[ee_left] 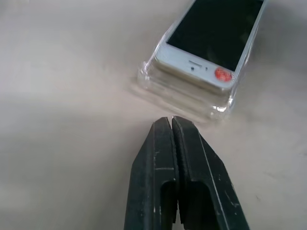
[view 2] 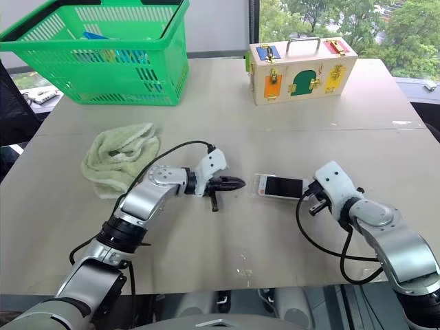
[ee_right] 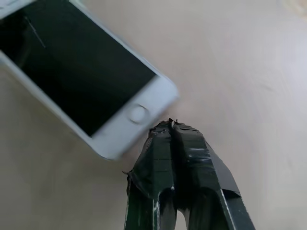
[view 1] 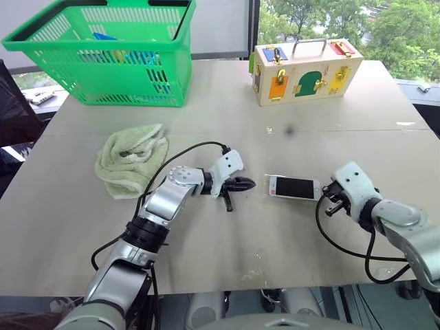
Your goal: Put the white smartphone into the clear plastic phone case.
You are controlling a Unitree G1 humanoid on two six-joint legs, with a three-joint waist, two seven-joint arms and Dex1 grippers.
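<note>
With its two black fingers pressed flat together and nothing between them, the left gripper (view 1: 242, 183) lies low over the table (view 1: 206, 261), tips aimed toward three o'clock at the white smartphone (view 1: 294, 187). In the left wrist view the fingertips (ee_left: 171, 125) sit just short of the phone's near end, apart from it, and the clear plastic phone case (ee_left: 178, 96) shows as a glossy shell around that end. The phone rests on the case, screen up, with a red dot by its earpiece, and that end looks raised above the shell's floor, so it is not pressed fully home.

Over at the phone's other end, the right gripper (view 1: 331, 201) is shut as well, fingers together on nothing. The right wrist view puts its taped tips (ee_right: 169, 128) just beside the corner with the round home button; whether they actually touch the white bezel I cannot tell.

So the phone lies lengthwise between the two closed grippers, near the middle of the table. Out at nine o'clock from the left gripper lies a crumpled pale green towel (view 1: 130, 159). Further back at eleven o'clock stands a green plastic shopping basket (view 1: 103, 51), and at one o'clock, along the far edge, a wooden latch box (view 1: 306, 69) with coloured doors and a metal handle.
</note>
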